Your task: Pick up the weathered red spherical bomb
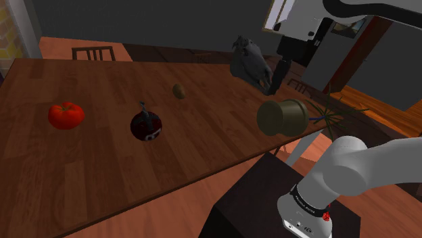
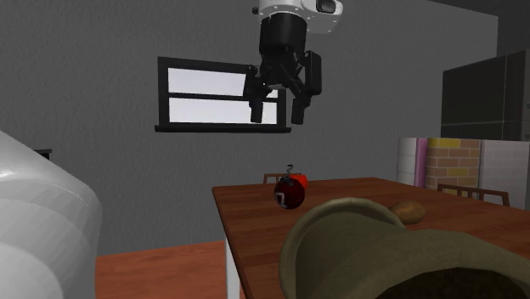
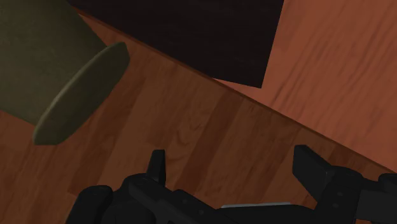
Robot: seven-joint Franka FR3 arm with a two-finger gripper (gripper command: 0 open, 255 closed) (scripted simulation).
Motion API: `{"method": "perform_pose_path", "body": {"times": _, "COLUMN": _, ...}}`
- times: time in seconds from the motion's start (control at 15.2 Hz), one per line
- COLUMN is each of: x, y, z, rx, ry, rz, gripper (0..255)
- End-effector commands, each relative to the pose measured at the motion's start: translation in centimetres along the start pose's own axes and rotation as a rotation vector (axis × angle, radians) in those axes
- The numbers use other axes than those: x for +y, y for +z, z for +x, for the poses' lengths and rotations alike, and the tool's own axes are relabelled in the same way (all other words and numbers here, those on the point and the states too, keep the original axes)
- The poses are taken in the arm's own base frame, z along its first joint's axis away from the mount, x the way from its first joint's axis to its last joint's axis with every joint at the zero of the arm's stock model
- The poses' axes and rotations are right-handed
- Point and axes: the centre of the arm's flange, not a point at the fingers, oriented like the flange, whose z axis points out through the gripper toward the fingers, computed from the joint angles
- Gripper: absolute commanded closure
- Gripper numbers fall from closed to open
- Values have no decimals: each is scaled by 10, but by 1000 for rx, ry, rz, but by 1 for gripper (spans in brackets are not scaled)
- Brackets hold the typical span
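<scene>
- Starting at the shoulder view's left, a tomato (image 1: 66,115) sits on the tabletop (image 1: 81,182), well apart from the arm.
- Next comes the bomb (image 1: 145,126), dark red and round, resting fuse-up near the tabletop's middle with bare wood all round. That likely leaves room for a grasp from above.
- A small brown lump (image 1: 179,90) lies beyond it, near but not touching.
- A dark horse head (image 1: 247,59) stands farther right, by the far edge.
- The pincer (image 2: 277,109) hangs high with its jaws wide and nothing between them, over the pot end and well apart from the bomb. I judge it a ready pose, with the reach not yet begun.
- An olive pot (image 1: 284,116) appears tipped on its side at the edge, near the stand (image 1: 270,196).
</scene>
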Motion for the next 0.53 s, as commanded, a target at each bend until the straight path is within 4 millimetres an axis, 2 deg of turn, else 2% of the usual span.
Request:
{"method": "perform_pose_path", "body": {"times": 0.0, "x": 0, "y": 0, "z": 0, "rx": 0, "ry": 0, "rz": 0, "gripper": 0}}
{"method": "perform_pose_path", "body": {"times": 0.46, "x": -61, "y": 18, "z": 72, "rx": -14, "ry": 36, "rz": -23, "gripper": 0}}
